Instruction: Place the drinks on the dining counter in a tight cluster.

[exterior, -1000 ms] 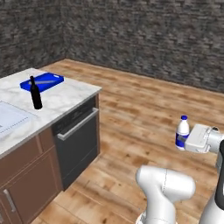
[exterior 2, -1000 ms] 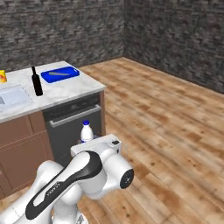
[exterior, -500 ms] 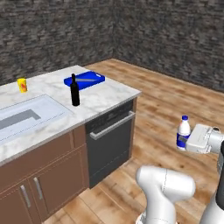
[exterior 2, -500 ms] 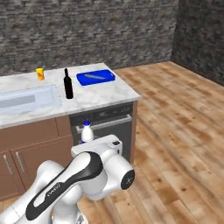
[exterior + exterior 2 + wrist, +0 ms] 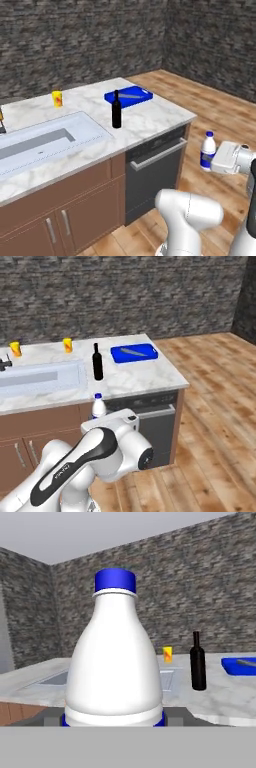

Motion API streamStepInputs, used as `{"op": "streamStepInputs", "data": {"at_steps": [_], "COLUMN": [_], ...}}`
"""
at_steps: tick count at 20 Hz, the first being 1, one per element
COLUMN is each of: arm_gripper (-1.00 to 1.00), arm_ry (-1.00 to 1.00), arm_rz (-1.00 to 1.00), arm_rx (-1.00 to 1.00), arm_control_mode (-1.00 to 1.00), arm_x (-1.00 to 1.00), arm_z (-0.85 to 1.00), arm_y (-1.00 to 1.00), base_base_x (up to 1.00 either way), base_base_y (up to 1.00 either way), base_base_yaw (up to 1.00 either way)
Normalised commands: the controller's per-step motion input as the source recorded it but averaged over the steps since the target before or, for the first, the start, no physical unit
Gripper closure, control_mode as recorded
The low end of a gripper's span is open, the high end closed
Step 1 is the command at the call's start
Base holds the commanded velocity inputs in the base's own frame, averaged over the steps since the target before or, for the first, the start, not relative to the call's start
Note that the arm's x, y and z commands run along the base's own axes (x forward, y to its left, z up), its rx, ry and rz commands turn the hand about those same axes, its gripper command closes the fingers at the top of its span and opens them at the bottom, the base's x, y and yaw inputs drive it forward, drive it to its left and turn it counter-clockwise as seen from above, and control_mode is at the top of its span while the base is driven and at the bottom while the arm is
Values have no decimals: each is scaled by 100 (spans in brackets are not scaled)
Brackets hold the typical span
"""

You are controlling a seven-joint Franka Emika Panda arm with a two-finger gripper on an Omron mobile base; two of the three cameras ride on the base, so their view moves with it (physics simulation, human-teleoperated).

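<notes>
**Base swings round to face the counter, bottle in hand**

Between the earlier pictures and this one the whole scene shifted: the base had driven and turned, so the counter [image 5: 165, 117] filled more of both base views and the sink [image 5: 45, 140] came into sight. That was the camera's move, not the things'. The white bottle [image 5: 208, 150] sat upright in the gripper [image 5: 220, 159] as before, the jaws clamped on its lower body, held off the counter's right end, out over the floor.

The wine bottle [image 5: 97, 361] stood upright on the marble, just right of the sink and left of the blue board [image 5: 134, 353]. To do this step well, I judged the arm should carry the white bottle level above the counter edge, lower it upright just beside the wine bottle without knocking it, and let go only once the base rests flat.

A tall thin bottle tips easily, so the approach from the near side looked safest. Two yellow cups [image 5: 68, 345] stood at the far edge, well apart from the landing spot. The board lay near on the right and the sink rim close on the left, leaving a modest strip of bare marble. A dishwasher [image 5: 155, 172] front sat below the counter's right end.
</notes>
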Motion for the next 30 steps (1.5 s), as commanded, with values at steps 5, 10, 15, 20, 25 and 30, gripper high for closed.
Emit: {"op": "streamStepInputs", "data": {"at_steps": [5,10,15,20,25,30], "arm_gripper": [100,100,100,100,100,100], "arm_ry": [0,0,0,0,0,0], "arm_rz": [0,0,0,0,0,0], "arm_rx": [0,0,0,0,0,0], "arm_control_mode": [100,100,100,100,100,100], "arm_x": [0,0,0,0,0,0], "arm_z": [0,0,0,0,0,0], "arm_y": [0,0,0,0,0,0], "base_base_x": [73,60,49,43,39,33], "base_base_y": [-22,-24,-26,-35,-45,-40], "base_base_yaw": [4,19,28,20,11,21]}}
